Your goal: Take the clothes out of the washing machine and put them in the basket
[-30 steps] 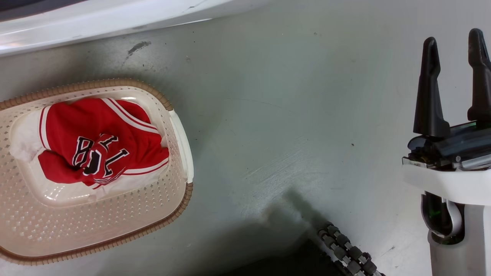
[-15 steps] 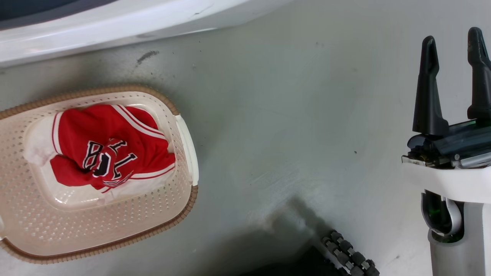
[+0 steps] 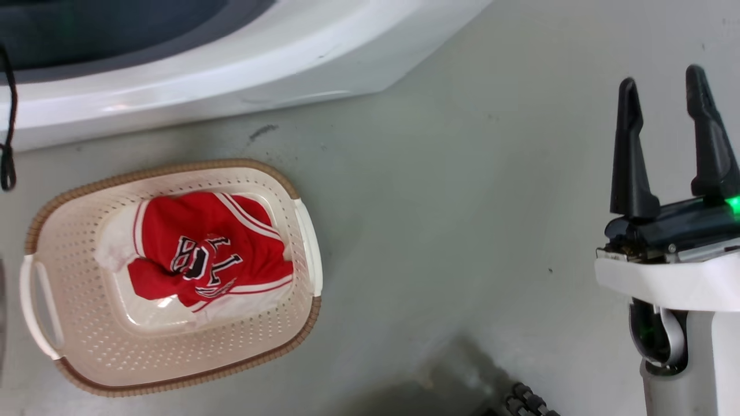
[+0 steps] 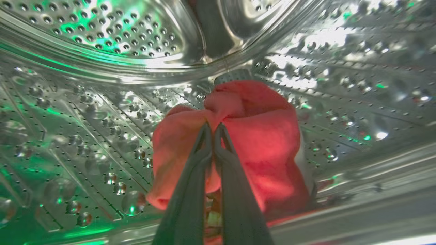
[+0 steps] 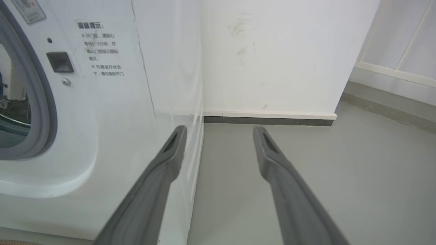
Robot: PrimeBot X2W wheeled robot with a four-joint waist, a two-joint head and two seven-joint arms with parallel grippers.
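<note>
Washing machine (image 5: pixel 112 143), front panel: printed Chinese notice (image 5: pixel 101 49) headed 温馨提示, citing 1–2分钟; upper sticker (image 5: pixel 29 10) illegible. Red jersey (image 3: pixel 208 254): crumpled black-and-white lettering, "B" and "L" discernible.

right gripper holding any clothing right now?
No, the right gripper's two long dark fingers stand apart in the right wrist view, with bare grey floor between them.

Soft, matt red cloth (image 4: pixel 265 136) lies against the glossy, dimpled steel drum (image 4: pixel 85 112); the basket (image 3: pixel 173 358) is perforated cream plastic, the floor (image 3: pixel 439 219) smooth grey.
</note>
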